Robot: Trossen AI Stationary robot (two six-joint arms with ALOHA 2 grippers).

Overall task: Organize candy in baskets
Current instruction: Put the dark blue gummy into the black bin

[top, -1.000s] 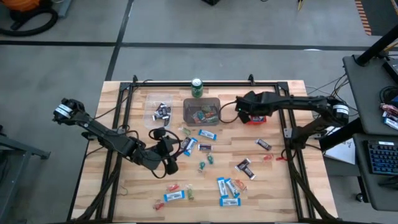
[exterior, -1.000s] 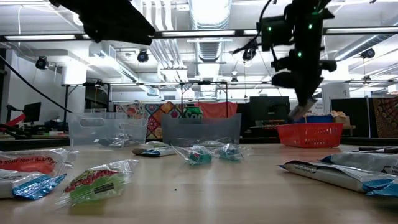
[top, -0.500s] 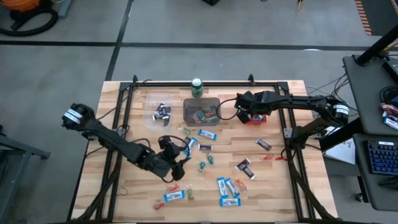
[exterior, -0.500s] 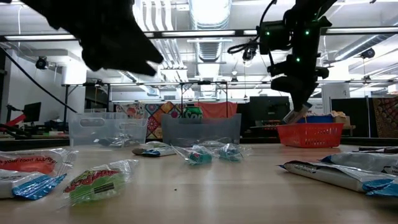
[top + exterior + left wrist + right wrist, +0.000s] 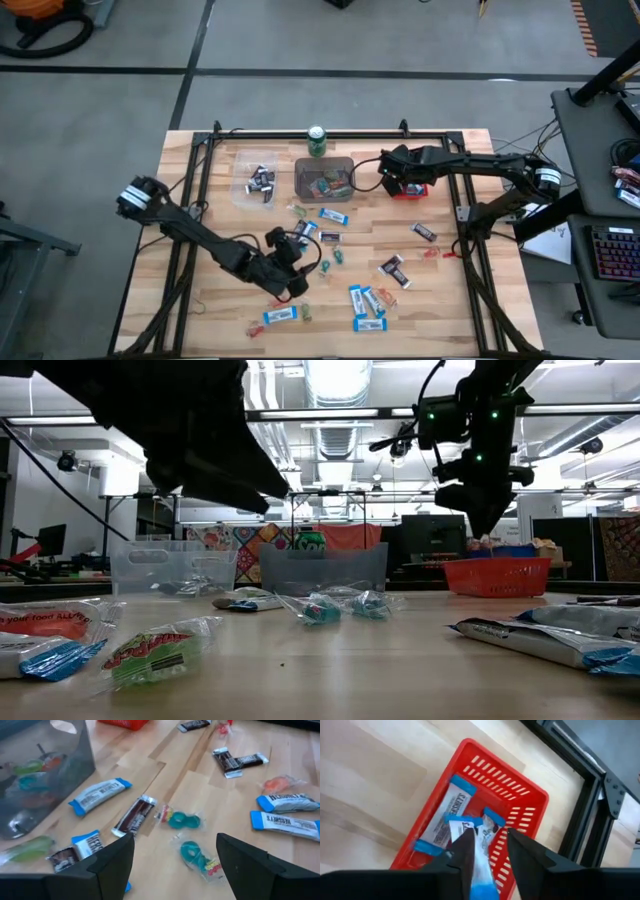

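Over the red basket [image 5: 520, 802] at the table's far right, my right gripper [image 5: 490, 857] points down with its fingers apart. Nothing is between them, and three blue-and-white bars [image 5: 447, 817] lie in the basket. My left gripper [image 5: 175, 865] hangs open low over the table's middle. It is just short of two teal ring sweets [image 5: 184, 820] and touches nothing. The clear basket [image 5: 257, 180] and the grey basket [image 5: 325, 178] stand at the far side. Loose candy [image 5: 368, 300] lies over the near half of the table. My right gripper has let go of one blue-and-white bar, which lies in the red basket below the open fingers.
A green can [image 5: 317, 140] stands behind the grey basket. A dark bar [image 5: 135, 815] and blue-and-white bars [image 5: 100, 795] lie near my left gripper. Black frame rails [image 5: 200, 170] run along the table's left, far and right sides.
My left gripper has come down and moved toward the table's near right, close over the teal sweets. My right gripper has stayed over the red basket. In the low view, the bar that stuck out below its fingertips no longer shows there.
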